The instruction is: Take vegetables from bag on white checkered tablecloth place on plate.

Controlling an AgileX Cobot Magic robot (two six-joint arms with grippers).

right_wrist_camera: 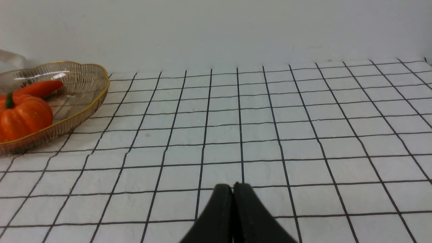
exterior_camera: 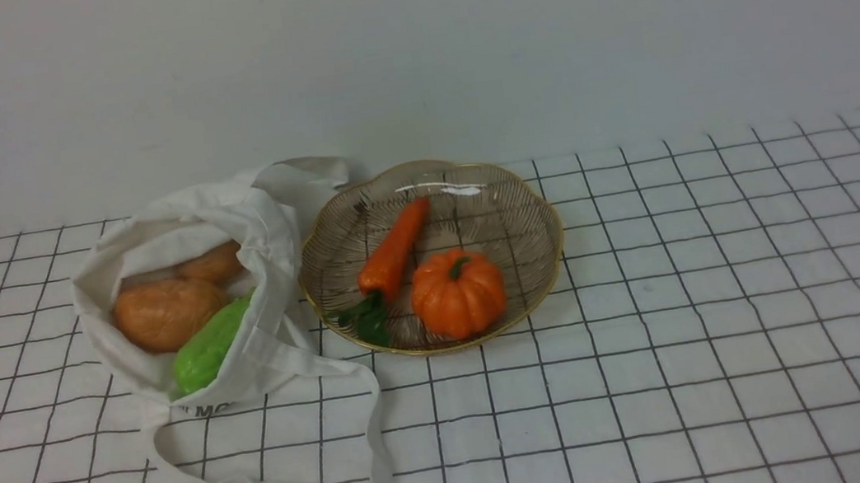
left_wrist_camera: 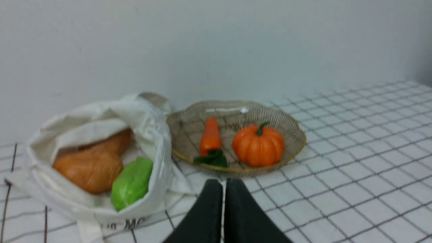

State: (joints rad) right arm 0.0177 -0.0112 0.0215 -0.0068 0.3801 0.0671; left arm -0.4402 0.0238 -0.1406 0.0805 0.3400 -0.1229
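Checkered tablecloth [exterior_camera: 657, 328] bears bag [exterior_camera: 260, 214] beside plate [exterior_camera: 534, 211]; left gripper [left_wrist_camera: 223, 184], right gripper [right_wrist_camera: 233, 187] each pinched together.

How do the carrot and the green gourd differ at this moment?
The carrot is orange, long and tapered, with dark leaves; the green gourd is light green and stubbier. The carrot lies on the plate; the green gourd sits inside the bag. Both are glossy toy vegetables.

Bag [exterior_camera: 260, 214] left of plate [exterior_camera: 544, 214], carrot [exterior_camera: 394, 254] and pumpkin [exterior_camera: 458, 294] on it, gourd [exterior_camera: 207, 350] in bag
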